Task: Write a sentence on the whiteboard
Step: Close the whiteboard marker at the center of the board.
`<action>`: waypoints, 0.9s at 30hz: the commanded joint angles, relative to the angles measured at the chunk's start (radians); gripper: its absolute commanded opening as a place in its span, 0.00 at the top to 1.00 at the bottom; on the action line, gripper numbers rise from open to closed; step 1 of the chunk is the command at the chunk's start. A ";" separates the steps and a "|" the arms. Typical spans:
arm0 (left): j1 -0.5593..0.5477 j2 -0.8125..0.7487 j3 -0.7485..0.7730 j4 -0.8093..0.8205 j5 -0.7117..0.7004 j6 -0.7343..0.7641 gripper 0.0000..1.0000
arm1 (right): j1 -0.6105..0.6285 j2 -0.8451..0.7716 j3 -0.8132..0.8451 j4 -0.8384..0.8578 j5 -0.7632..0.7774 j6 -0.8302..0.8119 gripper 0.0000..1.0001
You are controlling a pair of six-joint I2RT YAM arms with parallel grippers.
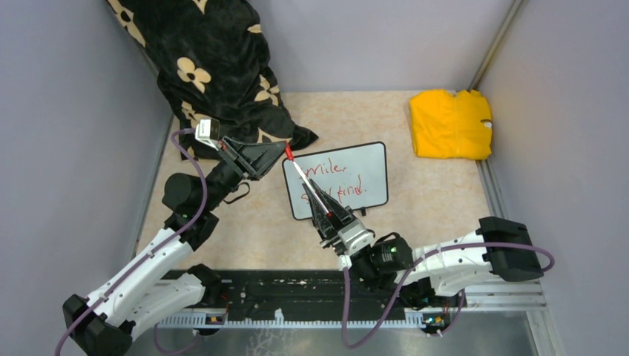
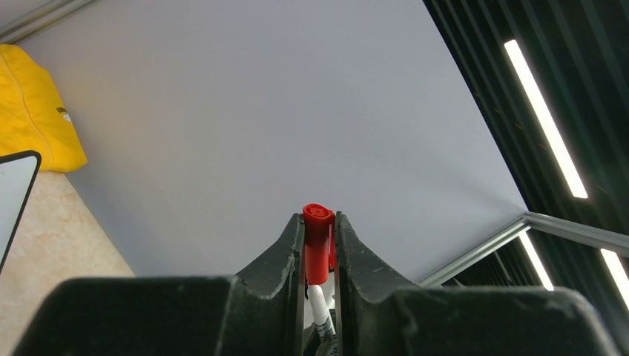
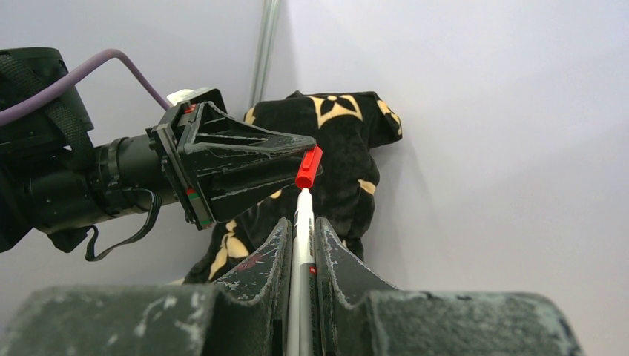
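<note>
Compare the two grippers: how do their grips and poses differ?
The left gripper is shut on the red cap; the right gripper is shut on the white marker. The left reaches in sideways beside the whiteboard; the right stretches over it. Both are shut, neither empty.

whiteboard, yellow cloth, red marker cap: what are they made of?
Whiteboard: smooth white panel, probably coated plastic or metal, thin black frame; red ink sits on its surface.
Yellow cloth: soft matte fabric, with folds and seams.
Red cap: hard moulded plastic, slight sheen, crisp edges.
</note>
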 commanded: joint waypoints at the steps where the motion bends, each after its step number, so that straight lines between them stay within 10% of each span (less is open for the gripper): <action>1: -0.011 -0.009 -0.003 0.031 0.005 -0.004 1.00 | 0.008 0.008 0.042 0.100 0.010 -0.008 1.00; 27: -0.035 -0.005 -0.016 0.023 0.011 0.003 1.00 | 0.008 0.026 0.051 0.135 0.018 -0.034 1.00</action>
